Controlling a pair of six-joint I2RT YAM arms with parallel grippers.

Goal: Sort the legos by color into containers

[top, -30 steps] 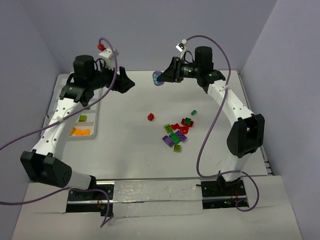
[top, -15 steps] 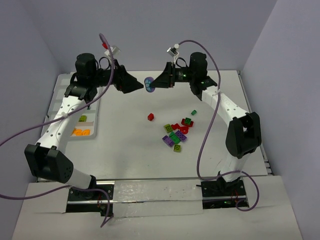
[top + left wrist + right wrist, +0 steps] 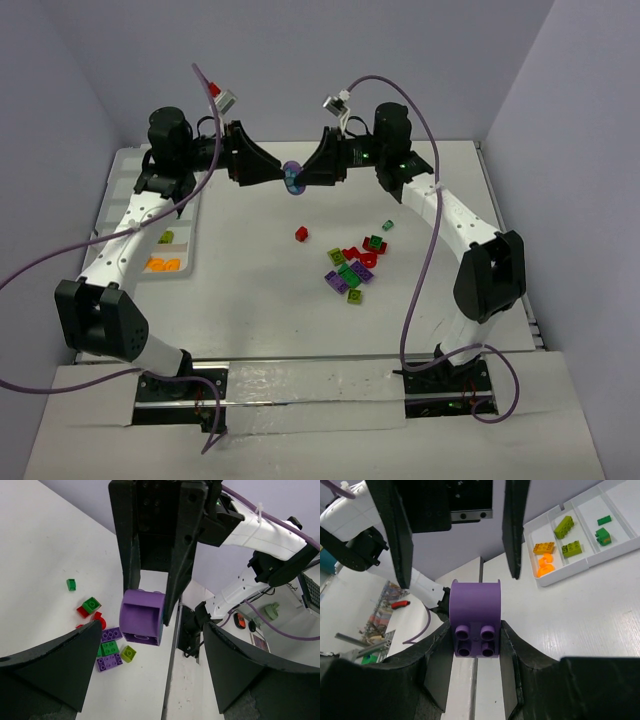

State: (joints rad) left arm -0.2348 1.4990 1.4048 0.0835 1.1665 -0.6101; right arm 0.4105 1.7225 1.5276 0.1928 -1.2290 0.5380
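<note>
A purple brick (image 3: 293,176) hangs in the air above the back of the table, with my right gripper (image 3: 305,174) shut on it. In the right wrist view the purple brick (image 3: 475,617) sits with its studs toward the camera between my right gripper's (image 3: 475,630) pads. My left gripper (image 3: 275,172) faces it from the left, open. Its fingers (image 3: 60,660) stand wide on both sides of the brick (image 3: 142,616) without touching it. Loose legos (image 3: 352,265) in red, green, purple and lime lie right of the table's middle. The white tray of containers (image 3: 185,232) lies at the left and holds lime and orange bricks (image 3: 160,265).
A single red brick (image 3: 301,233) lies apart from the pile, below the two grippers. A small green brick (image 3: 388,224) lies at the pile's far side. Purple cables arc over both arms. Walls close the table at the back and sides.
The two grippers have come together over the back of the table. The right carried the purple brick leftward, and the open left moved right until its fingers flank the brick.
</note>
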